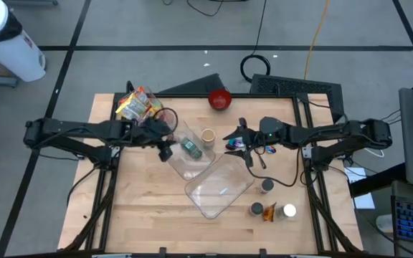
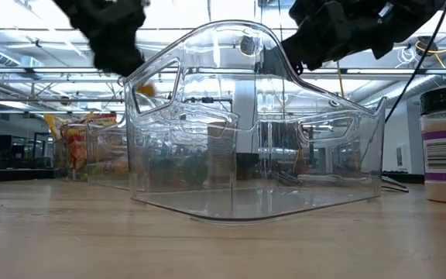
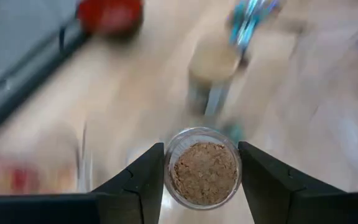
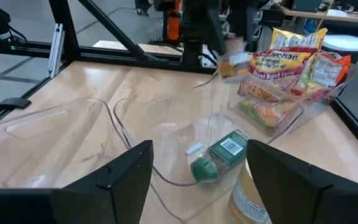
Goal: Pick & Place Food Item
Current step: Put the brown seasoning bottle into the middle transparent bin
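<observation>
Left end effector (image 3: 201, 171) grips a spice jar (image 3: 204, 168) above clear bins (image 1: 219, 188).

Right gripper (image 4: 194, 171), fingers spread wide, looks over a green-capped bottle (image 4: 219, 157) lying inside a clear bin (image 4: 129, 134), with noodle packets (image 4: 284, 68) stacked beyond it.

spice jar (image 3: 205, 173) | clear, brown contents | upright | between left pincer (image 3: 201, 180) fingers
</observation>
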